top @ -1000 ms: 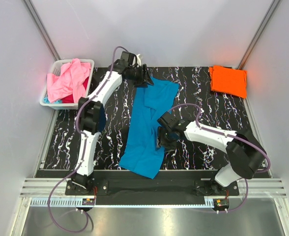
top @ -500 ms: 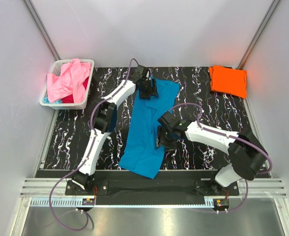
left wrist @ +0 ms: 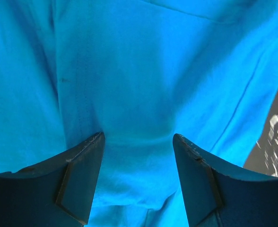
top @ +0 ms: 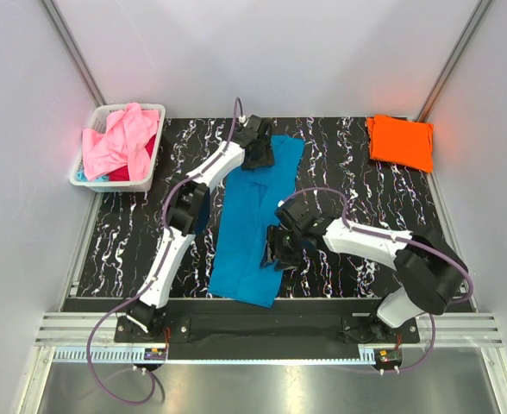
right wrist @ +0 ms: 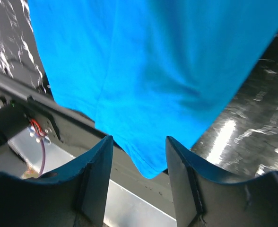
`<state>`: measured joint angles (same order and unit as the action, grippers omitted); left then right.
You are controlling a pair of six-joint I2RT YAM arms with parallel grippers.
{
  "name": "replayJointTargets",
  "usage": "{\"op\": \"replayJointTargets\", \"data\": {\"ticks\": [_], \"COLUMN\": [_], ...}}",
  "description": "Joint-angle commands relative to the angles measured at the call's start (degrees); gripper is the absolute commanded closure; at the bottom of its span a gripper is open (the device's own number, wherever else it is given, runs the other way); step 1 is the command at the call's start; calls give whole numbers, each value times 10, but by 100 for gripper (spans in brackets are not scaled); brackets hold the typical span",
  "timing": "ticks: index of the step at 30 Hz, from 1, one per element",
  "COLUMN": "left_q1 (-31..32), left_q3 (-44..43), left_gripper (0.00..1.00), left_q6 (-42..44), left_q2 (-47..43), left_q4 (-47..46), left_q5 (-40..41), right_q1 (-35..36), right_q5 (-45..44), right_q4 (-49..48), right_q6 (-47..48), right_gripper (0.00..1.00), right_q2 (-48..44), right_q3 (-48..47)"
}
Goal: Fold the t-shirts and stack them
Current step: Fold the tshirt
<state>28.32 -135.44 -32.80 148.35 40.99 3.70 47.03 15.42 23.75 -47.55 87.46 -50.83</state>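
Up close, left gripper (left wrist: pixel 138 136) and right gripper (right wrist: pixel 139 138) jaws stood slightly apart over the teal-blue t-shirt (left wrist: pixel 129 71); overhead showed the black table (top: pixel 340 147), orange t-shirt (top: pixel 400 142) at two o'clock.

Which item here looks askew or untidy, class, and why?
The teal-blue t-shirt lies slanted across the table, its near corner overhanging the front edge. The pink t-shirt spills unfolded over the rim of the basket.
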Motion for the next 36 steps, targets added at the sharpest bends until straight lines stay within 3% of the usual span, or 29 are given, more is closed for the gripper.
{"op": "replayJointTargets", "data": {"ticks": [1,13,29,36], "left_q1": [-16,-57,-99,-105], "left_q3": [-15,-59,-50,-57], "left_gripper": [33,32,31,30], "left_q6": [-37,-53,-27,-26], "left_q2": [22,46,26,35], "left_q4": [23,5,2,2], "left_q5": [98,75,46,25], "right_q1": [14,25,26,26], "right_q5": [56,91,-77,-90], "right_q4": [-48,-74,107,133], "right_q6": [13,22,-71,-91], "right_gripper": [45,47,50,52], "right_q2": [21,97,63,55], "right_q3": [9,7,26,44]}}
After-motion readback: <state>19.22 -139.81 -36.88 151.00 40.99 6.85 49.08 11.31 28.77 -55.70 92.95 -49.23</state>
